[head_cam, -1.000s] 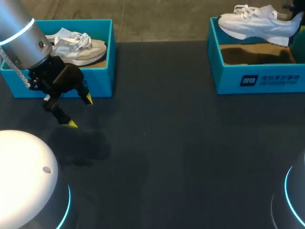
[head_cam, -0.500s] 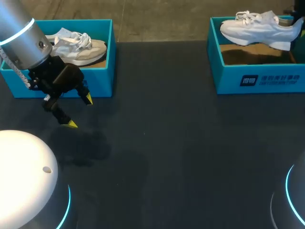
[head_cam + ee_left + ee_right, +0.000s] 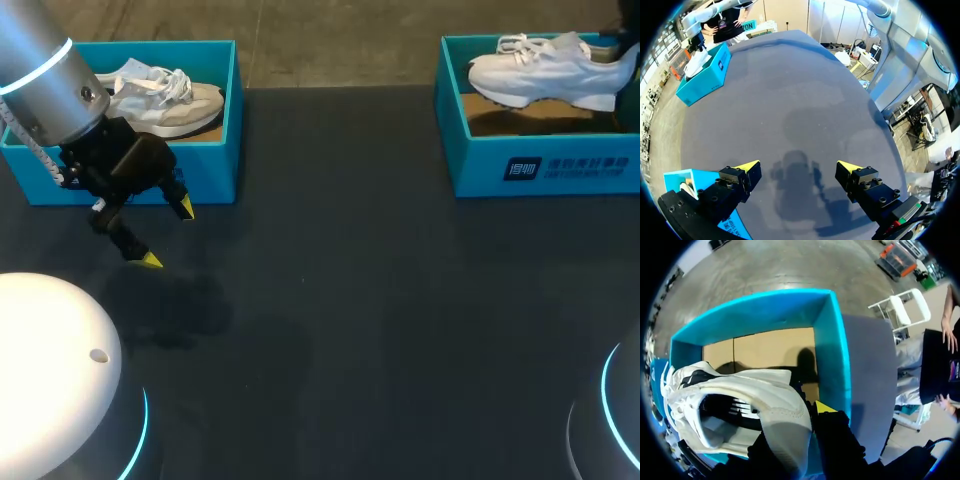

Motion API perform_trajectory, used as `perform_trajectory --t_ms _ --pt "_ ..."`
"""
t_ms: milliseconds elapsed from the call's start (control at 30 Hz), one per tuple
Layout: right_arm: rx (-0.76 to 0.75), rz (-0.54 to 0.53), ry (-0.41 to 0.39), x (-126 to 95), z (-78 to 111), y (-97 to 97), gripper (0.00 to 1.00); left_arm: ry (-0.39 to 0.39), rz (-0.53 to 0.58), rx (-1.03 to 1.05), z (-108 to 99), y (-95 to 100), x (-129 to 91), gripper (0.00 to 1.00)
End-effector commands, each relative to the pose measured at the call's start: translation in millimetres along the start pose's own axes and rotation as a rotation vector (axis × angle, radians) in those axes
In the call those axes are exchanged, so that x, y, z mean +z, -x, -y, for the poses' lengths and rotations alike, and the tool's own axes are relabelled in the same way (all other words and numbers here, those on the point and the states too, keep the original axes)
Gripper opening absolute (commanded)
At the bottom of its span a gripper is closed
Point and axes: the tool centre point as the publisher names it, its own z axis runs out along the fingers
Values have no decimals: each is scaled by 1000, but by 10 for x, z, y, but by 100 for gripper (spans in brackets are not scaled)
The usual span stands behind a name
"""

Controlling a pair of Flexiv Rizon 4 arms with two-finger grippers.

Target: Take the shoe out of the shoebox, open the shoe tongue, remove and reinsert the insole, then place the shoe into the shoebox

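Lower now than a second ago, the white shoe (image 3: 548, 72) has come down toward the right shoebox (image 3: 545, 170) at the upper right of the head view, with its sole close to the rim. The left arm has not shifted.

The right gripper (image 3: 796, 432) pinches the shoe at the heel collar. One yellow tip shows just beside the heel and the other finger is hidden behind the shoe. The shoe hangs over the box's cardboard floor and is not yet resting on it. The left gripper (image 3: 168, 234) hovers over the dark table (image 3: 380, 300) at the middle left, fingers spread wide and holding nothing.

Risks, as I judge them: held by the heel alone, the shoe could catch its toe or sole on a box wall — the box would then slide or tip. Letting go early could leave the shoe propped across the rim. The heel sits close to the wall at the gripper's side, so the finger itself might knock that wall.

Count: two teal shoeboxes and two shoes — the second shoe (image 3: 165, 100) lies in the left shoebox (image 3: 215, 165) at the upper left. There are two grippers.
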Motion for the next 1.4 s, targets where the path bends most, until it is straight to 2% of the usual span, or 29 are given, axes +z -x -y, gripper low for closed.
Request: perform_trajectory --t_ms 33,133,633,767,1000,1400 --pt "-27 11 15 -71 125 -2 0 3 0 0 1 -9 -5 100" --pt "-38 -11 4 -49 199 19 0 3 0 0 1 -9 -5 100" --pt "-37 -12 11 -50 202 4 0 3 0 0 1 -9 -5 100" --pt "-14 1 49 -29 289 -38 0 3 0 0 1 -9 -5 100" --pt "12 12 78 8 419 20 0 3 0 0 1 -9 -5 100" --pt "22 22 67 125 545 45 0 3 0 0 1 -9 -5 100"
